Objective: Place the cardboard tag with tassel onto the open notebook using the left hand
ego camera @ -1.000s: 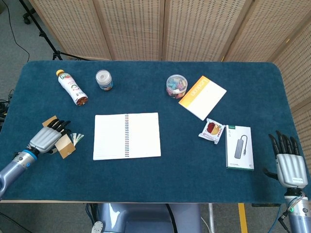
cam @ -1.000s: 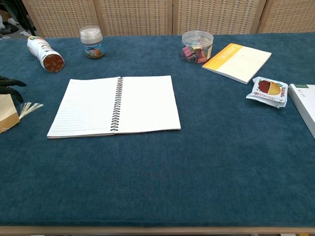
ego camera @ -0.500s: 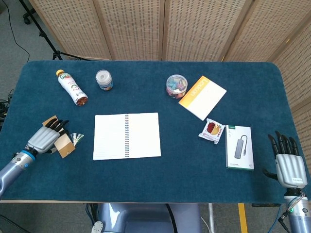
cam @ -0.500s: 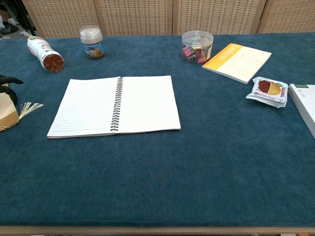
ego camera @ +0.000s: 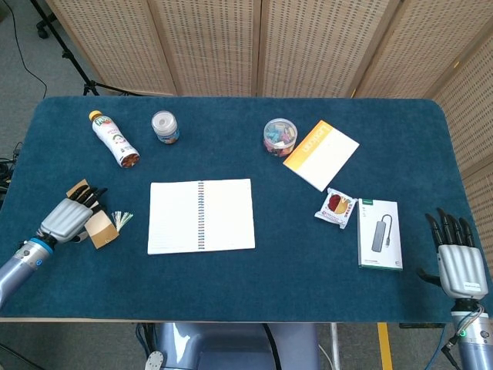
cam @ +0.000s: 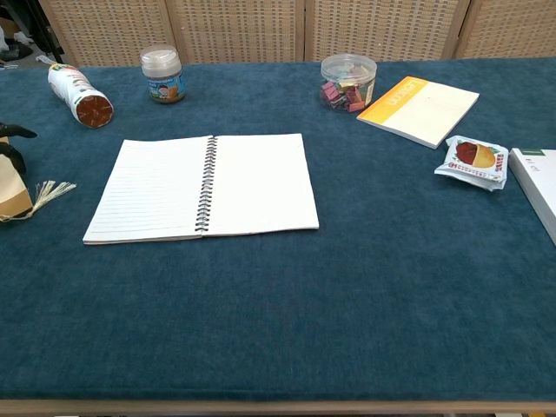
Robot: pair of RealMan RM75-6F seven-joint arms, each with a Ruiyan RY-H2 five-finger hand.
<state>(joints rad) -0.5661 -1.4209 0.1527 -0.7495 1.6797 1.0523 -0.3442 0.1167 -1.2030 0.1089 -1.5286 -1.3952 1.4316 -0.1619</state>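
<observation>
The open spiral notebook (ego camera: 201, 216) (cam: 204, 185) lies flat left of the table's middle, blank pages up. The brown cardboard tag (ego camera: 102, 230) (cam: 12, 193) sits near the left edge, its pale tassel (ego camera: 123, 220) (cam: 43, 188) trailing toward the notebook. My left hand (ego camera: 68, 216) lies over the tag with its dark fingers curled around it; cardboard shows on both sides of the hand. In the chest view only the dark fingertips (cam: 10, 143) and part of the tag appear at the left border. My right hand (ego camera: 460, 258) hovers at the front right corner, fingers spread, holding nothing.
A drink bottle (ego camera: 114, 139) lies on its side and a small jar (ego camera: 165, 127) stands at the back left. A clear tub of clips (ego camera: 280, 136), an orange-and-white book (ego camera: 320, 154), a snack packet (ego camera: 337, 206) and a white box (ego camera: 380, 233) occupy the right half.
My left hand has drawn slightly left and back, and the tag has shifted with it, rising a little in the chest view. The tassel stays in place. The right hand is still.
</observation>
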